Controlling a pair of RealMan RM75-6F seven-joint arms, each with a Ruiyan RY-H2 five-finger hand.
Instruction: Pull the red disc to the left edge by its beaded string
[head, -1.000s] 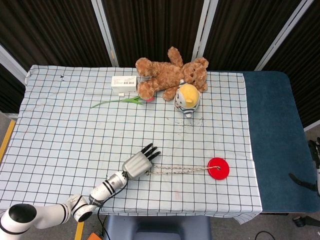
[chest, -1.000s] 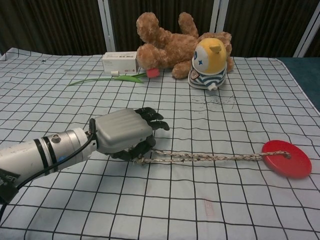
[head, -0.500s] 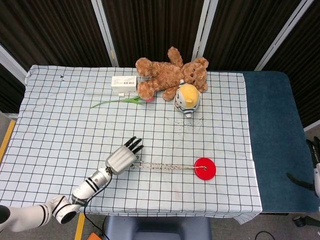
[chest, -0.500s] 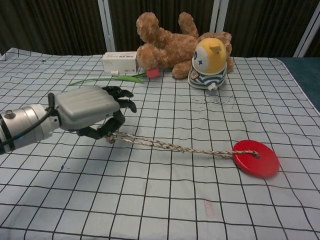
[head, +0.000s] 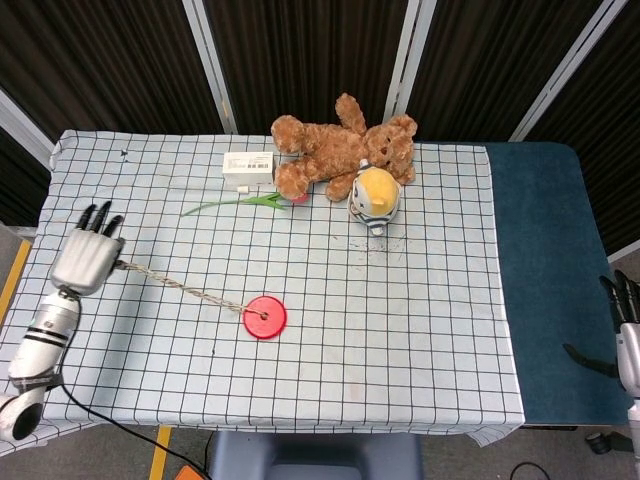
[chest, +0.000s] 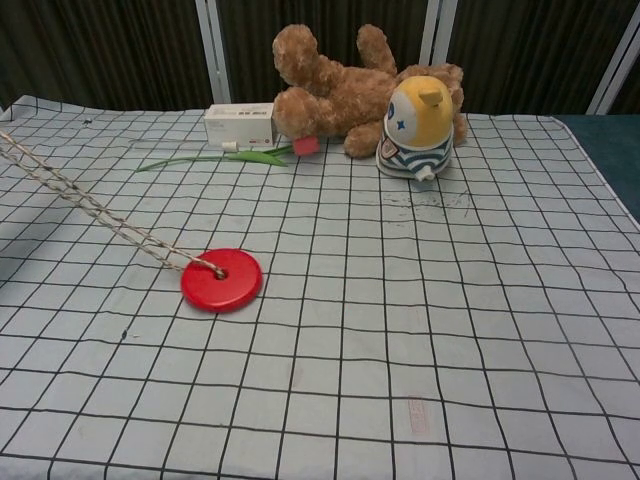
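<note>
A big table (head: 430, 330) fills most of both views, and a white cloth with black squares (head: 130, 190) covers it. On the far right lies a dark blue strip (head: 545, 260) with no squares.

At the back of the table a brown teddy bear (head: 335, 150) lies on its side. Just in front of the bear's head sits a round yellow and white toy (head: 374, 194) with a striped bottom, touching the bear. To the left of the bear lies a small white box (head: 248, 165). A long green stem (head: 232, 204) rests in front of the box, and its pink tip (chest: 304, 145) is right by the bear's paw.

The left hand (head: 85, 255) is at the left edge of the table, seen only from the head camera. Its dark fingers (head: 100, 217) point to the back of the table. The end of the beaded string (head: 185, 290) goes in under the palm, so the hand is holding it, but how the fingers close on it is hidden.

The string runs in a tight line from the hand down to the red disc (head: 265, 317). In the chest view the string rises off the cloth toward the left.

The red disc lies flat on the cloth, left of the middle and near the front. It is well apart from the left edge.

The right hand (head: 624, 310) peeks in at the far right of the head view, off the table. It is open.
</note>
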